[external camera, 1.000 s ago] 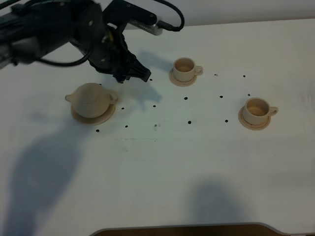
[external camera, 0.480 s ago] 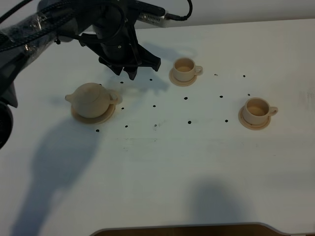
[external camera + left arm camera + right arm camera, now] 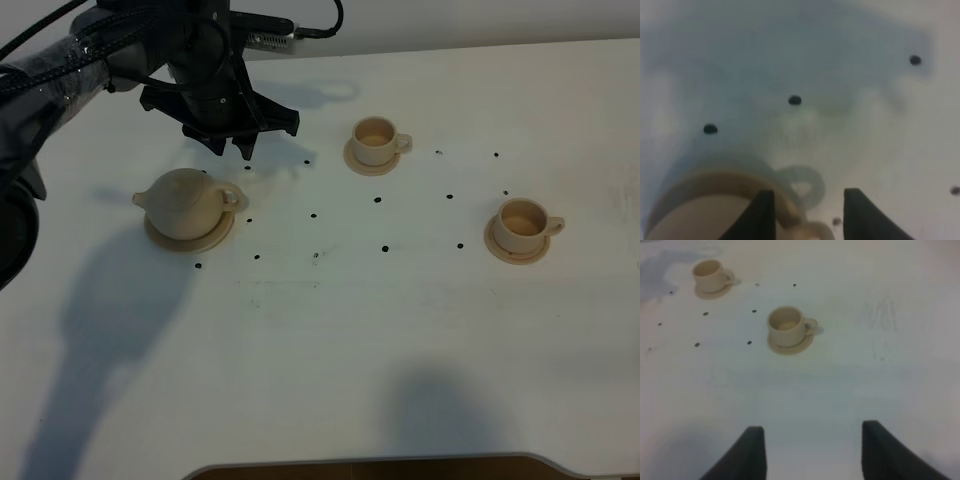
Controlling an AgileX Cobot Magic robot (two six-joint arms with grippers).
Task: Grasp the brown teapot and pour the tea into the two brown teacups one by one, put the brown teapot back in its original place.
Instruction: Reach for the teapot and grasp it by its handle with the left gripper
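Note:
The brown teapot (image 3: 184, 203) sits on its wide saucer (image 3: 205, 242) at the left of the table, handle to the right. My left gripper (image 3: 232, 150) hovers just behind and to the right of it, open and holding nothing. In the left wrist view the teapot (image 3: 700, 205) lies low in the picture and its handle (image 3: 802, 229) shows between the gripper's (image 3: 807, 215) dark fingers. One teacup (image 3: 377, 138) stands at the back middle, the other teacup (image 3: 522, 225) to the right. My right gripper (image 3: 812, 455) is open over bare table, with both teacups (image 3: 785, 326) (image 3: 709, 272) ahead of it.
Small black dots (image 3: 314, 214) are scattered across the white tabletop. The left arm's cable (image 3: 300, 30) loops at the back edge. A dark rim (image 3: 380, 468) runs along the table's front edge.
My left gripper has moved left, from right of the teapot to behind its handle side. Teapot and cups have stayed put.

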